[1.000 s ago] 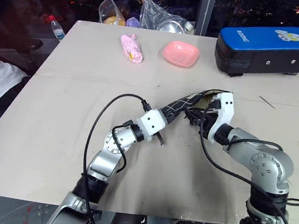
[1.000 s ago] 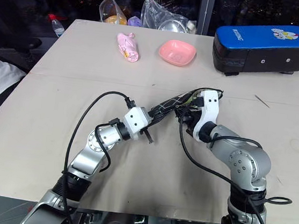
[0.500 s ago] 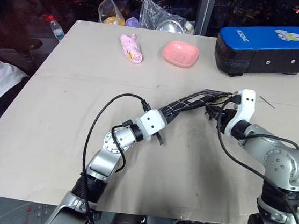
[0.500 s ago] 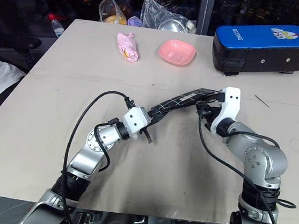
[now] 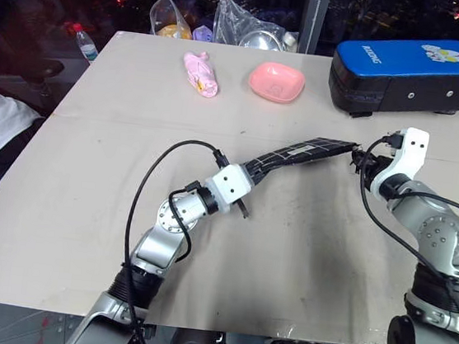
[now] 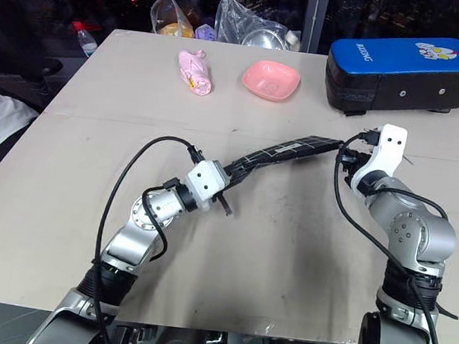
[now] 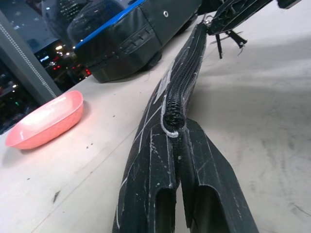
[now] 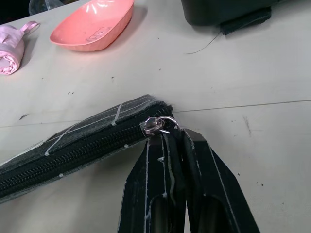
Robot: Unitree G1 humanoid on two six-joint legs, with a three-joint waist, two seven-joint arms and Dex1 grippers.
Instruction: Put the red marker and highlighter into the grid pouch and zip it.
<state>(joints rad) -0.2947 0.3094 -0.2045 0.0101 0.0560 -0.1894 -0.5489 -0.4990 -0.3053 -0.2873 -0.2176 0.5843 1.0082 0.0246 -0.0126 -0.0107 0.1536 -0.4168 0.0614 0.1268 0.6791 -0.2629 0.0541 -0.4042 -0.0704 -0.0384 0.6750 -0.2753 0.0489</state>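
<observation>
The zipping step is finishing. The left gripper (image 5: 250, 177) is clamping the pouch (image 5: 298, 153) by its near end, holding it stretched just above the table (image 5: 88, 172). The right gripper (image 8: 171, 138) is pinching the zipper pull (image 8: 156, 125) at the far end, teeth looking closed. Next, I judge, both grippers are letting go.

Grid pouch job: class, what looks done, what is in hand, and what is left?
Done: the pouch looks zipped along its whole length, the slider at its far end; no marker or highlighter lies on the table.
In hand: the left gripper clamps one end, the right gripper pinches the zipper pull.
Left: release the pouch.
</observation>
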